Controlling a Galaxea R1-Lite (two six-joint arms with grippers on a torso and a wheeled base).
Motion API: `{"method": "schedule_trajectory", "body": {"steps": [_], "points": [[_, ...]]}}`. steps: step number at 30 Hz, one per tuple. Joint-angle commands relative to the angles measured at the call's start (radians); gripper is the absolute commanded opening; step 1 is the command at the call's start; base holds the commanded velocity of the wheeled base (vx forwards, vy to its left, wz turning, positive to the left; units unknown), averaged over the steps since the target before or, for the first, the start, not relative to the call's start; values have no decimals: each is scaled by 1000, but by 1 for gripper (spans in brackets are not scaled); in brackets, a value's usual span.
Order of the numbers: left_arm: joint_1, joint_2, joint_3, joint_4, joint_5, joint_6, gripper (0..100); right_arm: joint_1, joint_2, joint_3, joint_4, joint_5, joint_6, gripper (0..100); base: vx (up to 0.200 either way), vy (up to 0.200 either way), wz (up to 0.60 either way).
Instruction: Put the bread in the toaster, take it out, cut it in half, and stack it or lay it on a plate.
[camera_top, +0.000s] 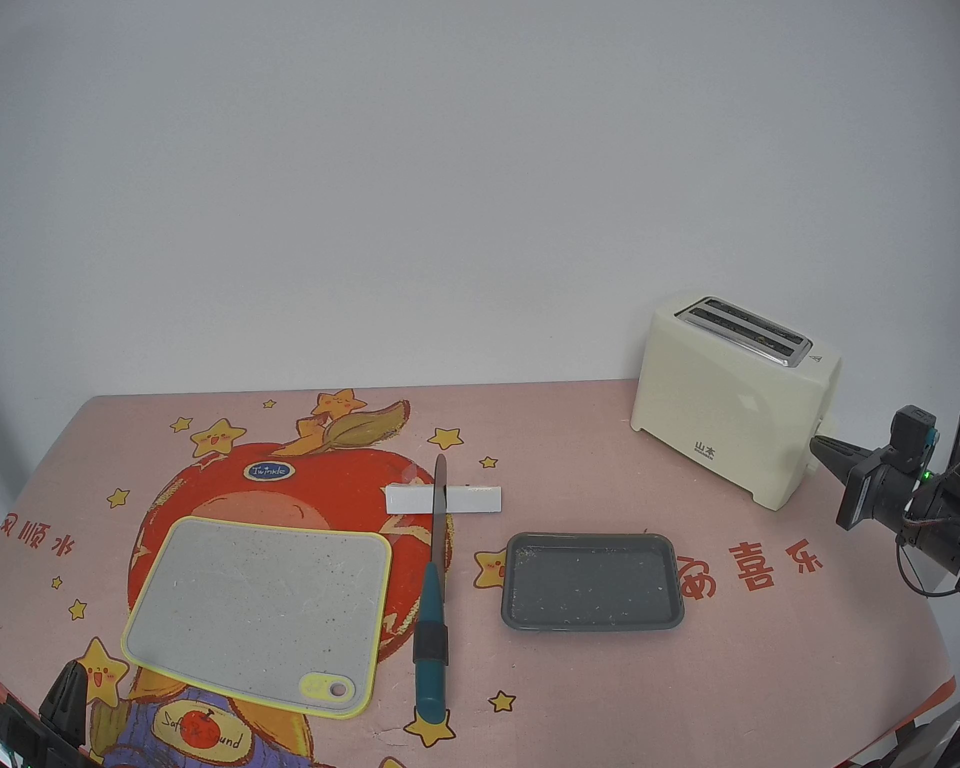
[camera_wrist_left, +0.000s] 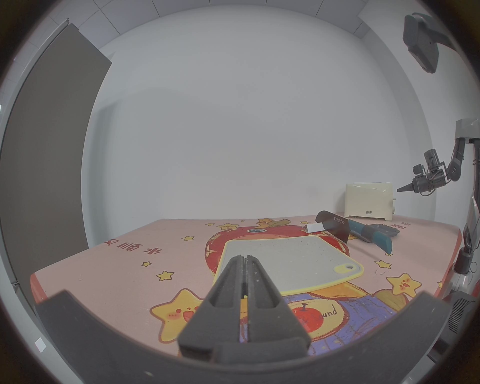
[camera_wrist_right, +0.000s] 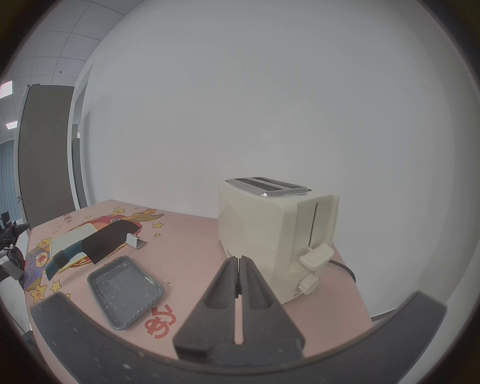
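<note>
The cream toaster (camera_top: 735, 400) stands at the table's back right, its two top slots dark; I cannot tell whether bread is inside. Its side lever (camera_wrist_right: 316, 256) sits low in its slot. My right gripper (camera_top: 815, 445) hangs shut just beside the toaster's lever end, a little apart from it. A knife (camera_top: 435, 590) with a teal handle lies mid-table, blade propped on a white rest (camera_top: 470, 498). The grey cutting board (camera_top: 260, 610) with a yellow rim lies to its left, a dark grey plate (camera_top: 590, 585) to its right. My left gripper (camera_wrist_left: 245, 260) is shut at the table's front left corner.
The table wears a pink cloth with a red apple and yellow stars. A bare white wall rises close behind it. A black cord (camera_wrist_right: 342, 267) runs from the toaster's lever end toward the wall. Open cloth lies between the plate and the toaster.
</note>
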Motion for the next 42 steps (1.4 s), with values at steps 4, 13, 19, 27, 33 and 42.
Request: {"method": "schedule_trajectory", "body": {"steps": [4,13,19,27,33,42], "points": [[0,1,16,0,1,0,0,-2,-10,16,0,0,-2,0,0,0,0],[0,1,16,0,1,0,0,-59,-40,24,13,8,12,0,0,0,0],[0,1,16,0,1,0,0,-111,-11,61,13,17,14,0,0,0,0],[0,1,16,0,1,0,0,-134,4,87,15,19,14,0,0,0,0],[0,1,16,0,1,0,0,-138,3,88,82,23,15,0,0,0,0],[0,1,16,0,1,0,0,-158,44,52,129,22,15,0,0,0,0]]}}
